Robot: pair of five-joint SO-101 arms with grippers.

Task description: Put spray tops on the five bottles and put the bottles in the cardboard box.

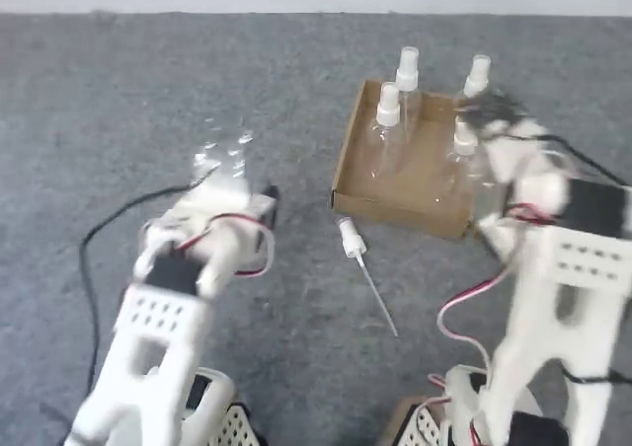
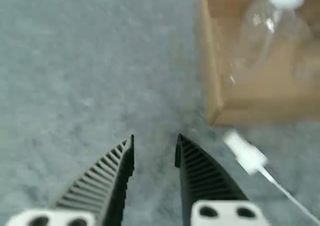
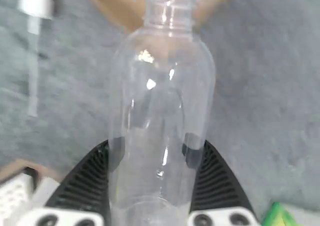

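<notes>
Bottle [image 3: 162, 111]: clear, with a bare threaded neck and no top. It is held in the right tool, close by the box.
Right tool [image 3: 155, 147]: closed on the lower body of the bottle, with one finger pressing on each side.
Left tool [image 2: 155, 136]: open to a moderate gap and holding nothing. It hangs low over the grey counter [image 1: 296, 91], and the top lies near it.
Top [image 1: 352, 241]: white and loose, lying flat on the counter just in front of the box. Its thin tube points away from the box, toward the arms.
Box [image 1: 395, 209]: cardboard, open upward. Four capped bottles [image 1: 388, 120] stand inside it.
Step in hand: I judge that four of the five bottles are finished. The last bottle is held ready for its top, but the top is not yet picked up.
Next move: it seems the left tool must go down to the top and close on its white head, leaving the tube free. Then the tube has to enter the narrow neck while the right tool keeps the bottle steady. After the top is fastened, the bottle can go into the free place in the box.
Care needed: the tube looks thin and easy to bend, so it may miss the neck. The smooth bottle wall could also slip between the fingers.
</notes>
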